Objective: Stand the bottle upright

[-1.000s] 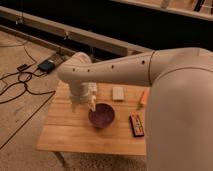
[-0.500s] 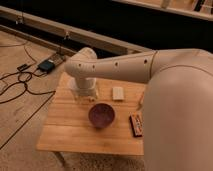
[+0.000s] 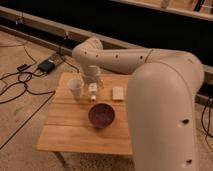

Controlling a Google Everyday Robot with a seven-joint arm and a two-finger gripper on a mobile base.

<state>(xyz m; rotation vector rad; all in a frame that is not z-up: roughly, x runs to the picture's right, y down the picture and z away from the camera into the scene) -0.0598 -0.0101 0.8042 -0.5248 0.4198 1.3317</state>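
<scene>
The bottle (image 3: pixel 76 88) is a small translucent whitish cup-like container. It stands upright on the wooden table (image 3: pixel 75 132), near the back left. My gripper (image 3: pixel 94 91) hangs just right of the bottle, well above the table, and a small gap shows between them. My large white arm reaches in from the right and covers the table's right side.
A purple bowl (image 3: pixel 101 115) sits mid-table in front of the gripper. A pale beige block (image 3: pixel 117 93) lies right of the gripper. Cables and a black box (image 3: pixel 46 65) lie on the floor at left. A dark wall runs behind the table.
The arm has swung toward the table's back. The bottle, earlier covered by the gripper, now shows standing upright to the gripper's left.
</scene>
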